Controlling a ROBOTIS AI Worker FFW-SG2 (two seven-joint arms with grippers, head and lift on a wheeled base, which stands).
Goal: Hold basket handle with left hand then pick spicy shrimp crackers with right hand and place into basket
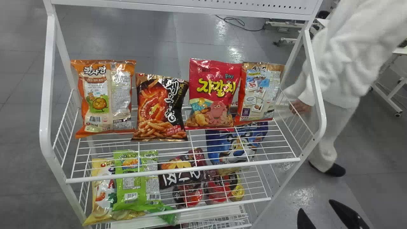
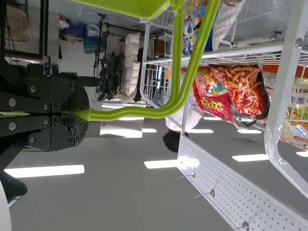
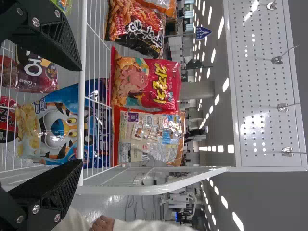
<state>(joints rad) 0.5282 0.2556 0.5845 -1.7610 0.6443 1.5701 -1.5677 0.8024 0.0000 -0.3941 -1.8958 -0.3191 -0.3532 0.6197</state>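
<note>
**Spicy shrimp crackers point(image 1: 161, 109) stand on a white wire shelf point(image 1: 187, 170)**

The black bag sits on the upper level, between an orange bag point(image 1: 103, 95) and a red bag point(image 1: 211, 93). Through the wires, green bags point(image 1: 135, 181) and a blue bag point(image 1: 238, 144) show on the level below. A perforated panel point(image 3: 267, 72) with hooks rises above. Behind the rack, grey floor point(image 1: 19, 133) carries a loose cable point(image 1: 254, 30); strip lights point(image 2: 45, 172) line the ceiling. The right gripper point(image 1: 315, 206) is beside the rack, fingers apart. The left gripper point(image 2: 79, 115) is clamped on the green basket handle point(image 2: 144, 113).
</note>
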